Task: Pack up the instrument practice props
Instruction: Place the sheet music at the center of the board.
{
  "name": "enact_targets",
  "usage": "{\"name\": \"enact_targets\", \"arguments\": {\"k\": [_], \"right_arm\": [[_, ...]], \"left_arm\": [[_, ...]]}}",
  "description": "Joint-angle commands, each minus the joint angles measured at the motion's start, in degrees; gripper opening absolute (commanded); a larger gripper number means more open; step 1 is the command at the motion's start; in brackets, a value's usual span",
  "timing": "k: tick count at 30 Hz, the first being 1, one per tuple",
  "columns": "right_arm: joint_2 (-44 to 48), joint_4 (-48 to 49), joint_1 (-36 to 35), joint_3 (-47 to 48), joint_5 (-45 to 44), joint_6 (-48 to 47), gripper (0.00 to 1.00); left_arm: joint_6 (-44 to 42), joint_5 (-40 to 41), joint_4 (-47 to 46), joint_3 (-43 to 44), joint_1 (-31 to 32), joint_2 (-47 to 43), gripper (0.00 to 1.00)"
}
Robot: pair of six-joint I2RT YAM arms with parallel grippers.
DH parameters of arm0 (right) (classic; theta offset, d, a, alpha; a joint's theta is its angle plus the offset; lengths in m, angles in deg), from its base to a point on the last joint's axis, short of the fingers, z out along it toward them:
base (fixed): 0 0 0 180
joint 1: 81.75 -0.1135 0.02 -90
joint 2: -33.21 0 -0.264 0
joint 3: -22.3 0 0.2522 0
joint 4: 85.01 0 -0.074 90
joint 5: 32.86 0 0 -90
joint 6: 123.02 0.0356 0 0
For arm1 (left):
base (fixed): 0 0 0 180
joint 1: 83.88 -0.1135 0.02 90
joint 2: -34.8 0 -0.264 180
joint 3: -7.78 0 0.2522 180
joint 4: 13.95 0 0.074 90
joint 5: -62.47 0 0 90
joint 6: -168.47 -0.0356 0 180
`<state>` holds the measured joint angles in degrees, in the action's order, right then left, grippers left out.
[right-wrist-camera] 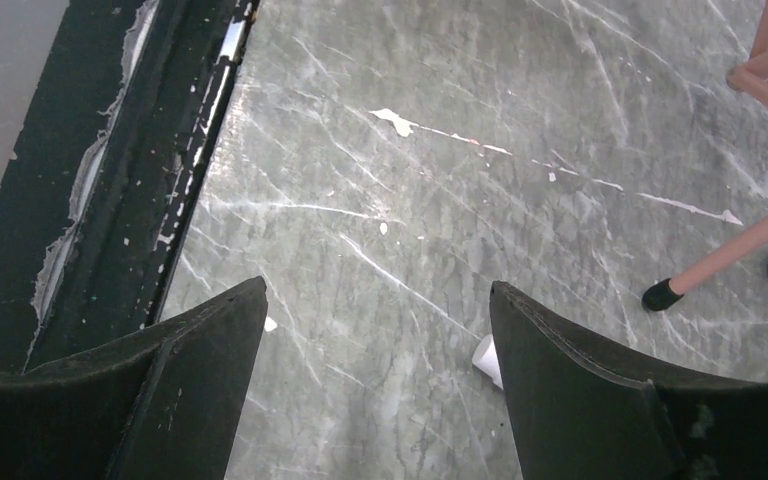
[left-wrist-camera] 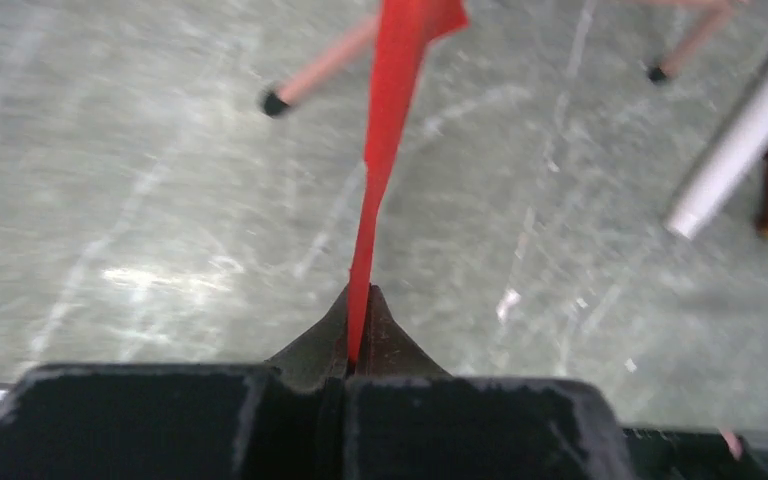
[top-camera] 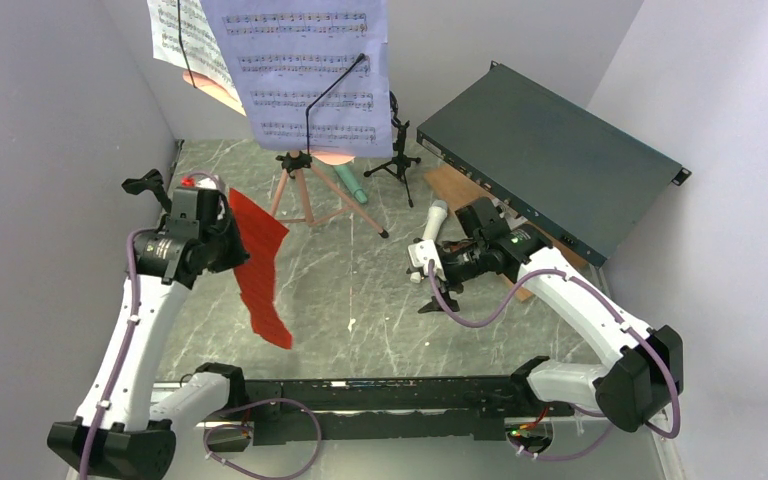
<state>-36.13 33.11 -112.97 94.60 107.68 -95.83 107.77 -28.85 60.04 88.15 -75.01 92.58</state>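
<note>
My left gripper (top-camera: 238,240) is shut on a plain red sheet that hangs on edge above the table. In the left wrist view the red sheet (left-wrist-camera: 385,150) rises edge-on from the closed left gripper (left-wrist-camera: 360,320). The pink tripod (top-camera: 305,190) stands at the back and carries a lavender page (top-camera: 300,70) and a white page (top-camera: 185,35). A green microphone (top-camera: 352,183) lies behind it, next to an upright black mount (top-camera: 397,150). My right gripper (top-camera: 422,275) (right-wrist-camera: 378,290) stands open and empty beside the white microphone (top-camera: 435,220) (right-wrist-camera: 485,358).
A large dark green metal box (top-camera: 550,165) leans at the back right, over a brown wooden board (top-camera: 455,185). A black rail (top-camera: 380,395) (right-wrist-camera: 110,200) runs along the near edge. Tripod legs (left-wrist-camera: 325,70) (right-wrist-camera: 730,255) spread over the marble table (top-camera: 360,300).
</note>
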Motion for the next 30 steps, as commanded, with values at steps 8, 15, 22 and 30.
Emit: {"name": "enact_targets", "arguments": {"k": [8, 15, 22, 30], "right_arm": [[0.12, -1.53, 0.20, -0.27, 3.78, -2.40, 0.85], [-0.59, -1.97, 0.24, -0.53, 4.47, -3.15, 0.85], [-1.66, -2.42, 0.18, -0.71, 4.13, -3.91, 0.86], [-1.93, -1.95, 0.19, -1.05, 4.12, -3.57, 0.86]], "left_arm": [[-16.45, 17.29, -12.03, 5.99, -8.67, 8.73, 0.00], [-18.27, 15.62, -24.81, 10.89, -17.75, 14.24, 0.00], [-16.82, -1.72, -39.77, 6.32, -24.80, 17.82, 0.00], [-19.45, -25.63, -43.16, 15.81, -27.61, 34.23, 0.00]]}}
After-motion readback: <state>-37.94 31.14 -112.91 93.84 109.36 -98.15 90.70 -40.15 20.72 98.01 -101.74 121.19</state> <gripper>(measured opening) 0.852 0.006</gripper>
